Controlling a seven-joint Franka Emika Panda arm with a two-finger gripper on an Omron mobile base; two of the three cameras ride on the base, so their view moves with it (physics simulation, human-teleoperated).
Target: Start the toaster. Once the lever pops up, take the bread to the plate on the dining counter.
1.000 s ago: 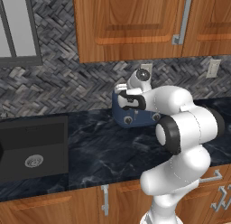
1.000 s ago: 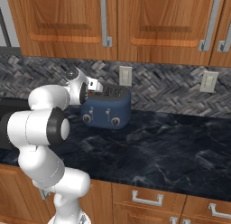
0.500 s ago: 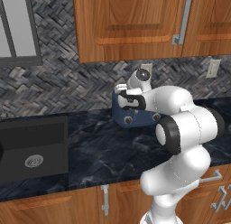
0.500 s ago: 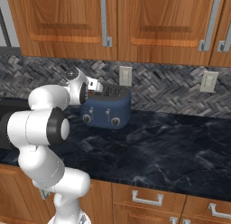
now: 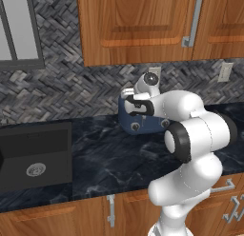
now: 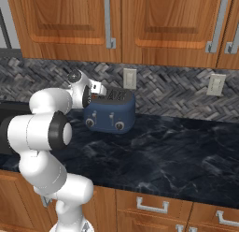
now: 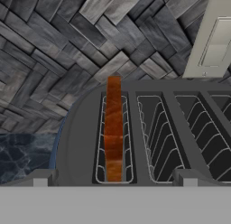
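Note:
The toaster (image 6: pixel 111 115), dark blue with two silver knobs on its front, stands on the black marble worktop against the herringbone wall. My gripper (image 6: pixel 99 90) hovers just above its left end, open, with nothing between its fingers. In the hand view the gripper (image 7: pixel 115 179) looks down over the toaster's top (image 7: pixel 149 90). The bread (image 7: pixel 113 128), a brown slice seen edge-on, stands in the leftmost slot, in line with the gap between the fingertips (image 7: pixel 40 178). My arm covers part of the toaster (image 5: pixel 143 124) in the left base view. The plate and the dining counter are out of view.
A black sink (image 5: pixel 33 156) is set into the worktop to the left. Wooden wall cabinets (image 6: pixel 140 25) hang above, low over the toaster. Wall outlets (image 6: pixel 129 78) sit behind and to the right of the toaster. Worktop (image 6: pixel 186 151) stretches to the right.

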